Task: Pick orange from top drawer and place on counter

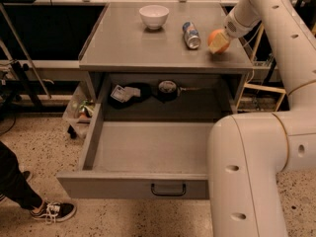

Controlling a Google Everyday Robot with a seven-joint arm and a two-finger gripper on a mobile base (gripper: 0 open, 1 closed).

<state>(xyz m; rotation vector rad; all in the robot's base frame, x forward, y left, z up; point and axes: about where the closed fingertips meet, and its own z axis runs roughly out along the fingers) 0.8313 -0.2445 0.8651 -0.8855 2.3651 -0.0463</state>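
Speckled floor (29, 147) surrounds the grey cabinet, and on your left a person's black sneaker (53, 211) stands close to the front corner of the top drawer (148, 152). You have the gripper (218, 42) over the right front part of the counter (123, 43), its jaws opening around the orange (219, 35); you cannot tell whether the fruit touches the surface. The orange sits near the counter's right edge and not far from its front edge. The can (191, 35) lies on its side just to the left, apart from it. The white bowl (154, 16) stands toward the back, well apart from both. Open grey surface stretches left of the can and in front of the bowl, out to the raised left edge. The drawer stands pulled far out, its handle (168, 190) facing you, and the robot's arm (252, 177) covers its right front corner. In the back of the drawer, some dark objects (148, 90) lie in shadow.
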